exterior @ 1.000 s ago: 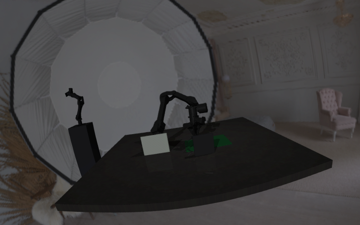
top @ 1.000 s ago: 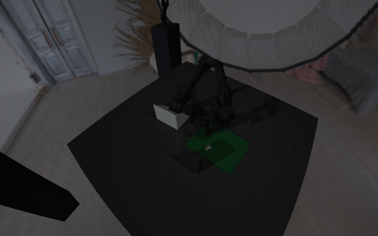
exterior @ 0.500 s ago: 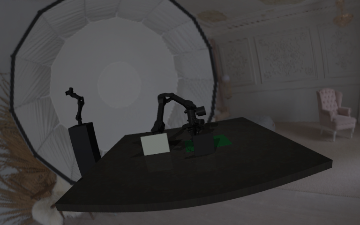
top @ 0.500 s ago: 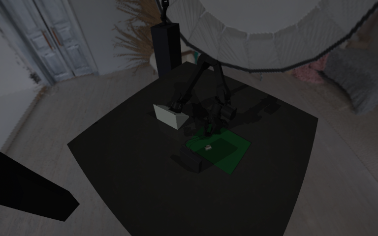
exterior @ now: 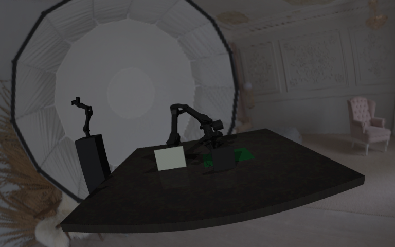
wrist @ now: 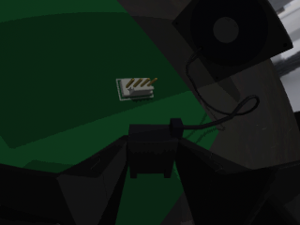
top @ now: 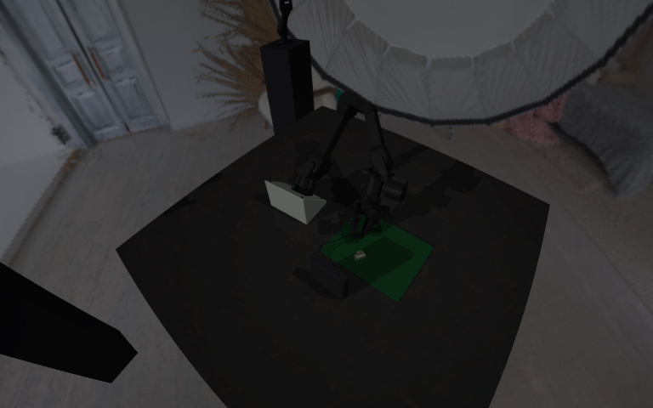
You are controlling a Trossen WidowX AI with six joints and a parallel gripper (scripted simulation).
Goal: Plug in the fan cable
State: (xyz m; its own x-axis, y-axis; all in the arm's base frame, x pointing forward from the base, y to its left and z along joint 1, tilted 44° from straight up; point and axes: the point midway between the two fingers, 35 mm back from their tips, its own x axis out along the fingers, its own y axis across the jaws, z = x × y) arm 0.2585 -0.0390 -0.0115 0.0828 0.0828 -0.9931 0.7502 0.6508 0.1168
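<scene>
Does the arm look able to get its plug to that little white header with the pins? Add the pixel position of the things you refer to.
Probably yes: the header (top: 359, 255) (wrist: 136, 87) looks uncovered, and nothing seems to stand between it and the plug (wrist: 152, 150).

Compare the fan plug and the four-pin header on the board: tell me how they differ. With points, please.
The black plug (wrist: 152, 141) is dark all over; the header (top: 360, 255) (wrist: 136, 88) is whitish with brassy pins.
The plug is clamped in the gripper (wrist: 152, 142); the header sits on the green board (top: 404, 283) (wrist: 28, 136).
The plug trails a cable; the header has none.
Both are small and blocky.
</scene>
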